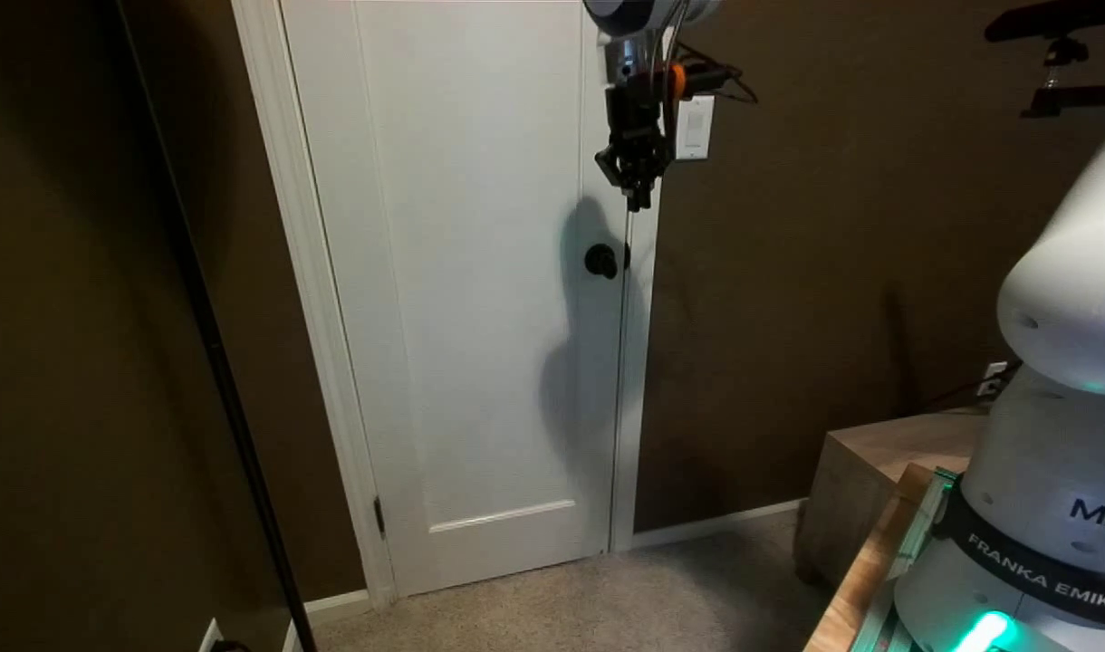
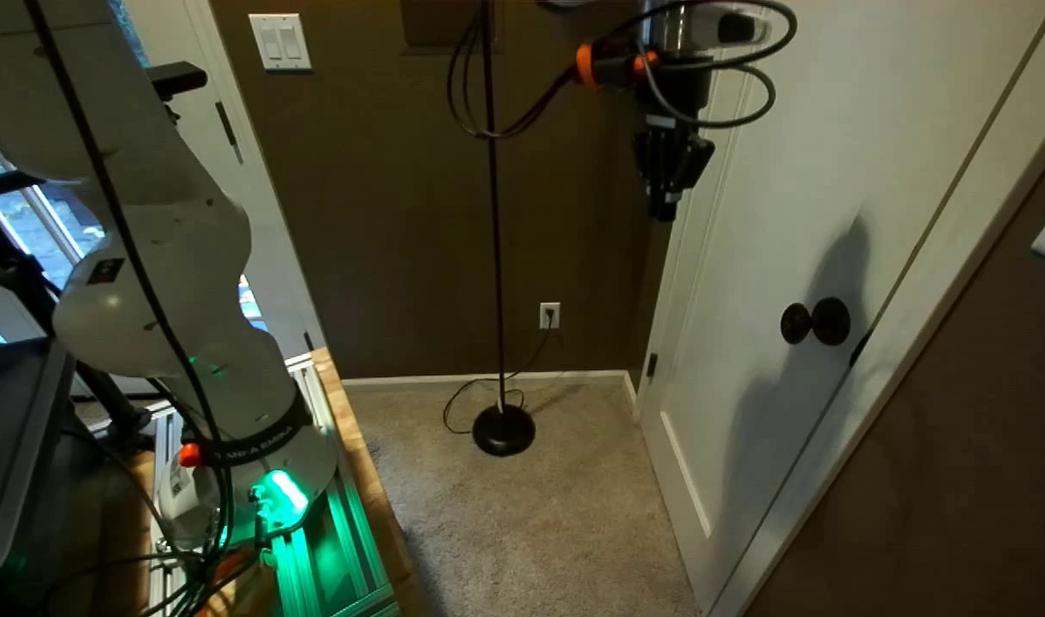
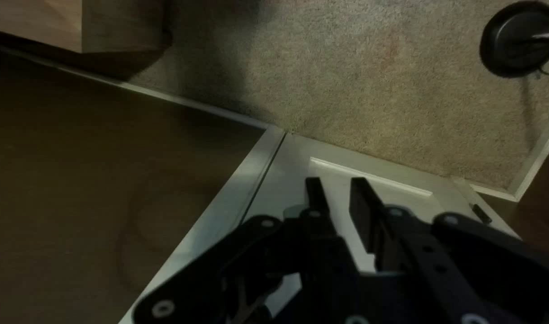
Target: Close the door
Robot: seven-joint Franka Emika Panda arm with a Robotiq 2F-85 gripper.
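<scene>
Tool [image 1: 639,201]: you are holding it in mid-air, tips pointing down, and in both exterior views it is hanging higher up than the knob [image 1: 607,264] and apart from it.
Fingers [image 3: 317,198]: in your wrist view they are standing a little apart, leaving a narrow gap between the tips, and you are gripping nothing.
Door [image 1: 485,272]: it is standing tall and white within its frame trim [image 1: 314,272], across the carpet [image 2: 557,523] from the base of your arm [image 2: 210,274]; a thin dark line is running down its knob side, next to the trim. Whether it is latching, you cannot tell.
Knob: it is jutting out, dark and round, near the door's edge, on the opposite side from the hinge [image 2: 652,365].
Shadow [image 1: 578,380]: it is spreading around the knob and down the door below it.
Table [image 1: 872,561]: it is carrying your arm's base, its wooden edge facing the carpet.
Green light [image 2: 289,490]: it is glowing low on the arm's base.
Cabinet [image 1: 847,507]: wooden and box-shaped, it is standing on the carpet beside the table.
Pole [image 2: 496,257]: black and upright, it is rising from a round foot in front of a brown wall [image 2: 385,214].
Outlet [image 2: 550,315]: it is sitting low on that wall.
Switch plate [image 1: 695,129]: it is showing white, just beside the frame trim.
</scene>
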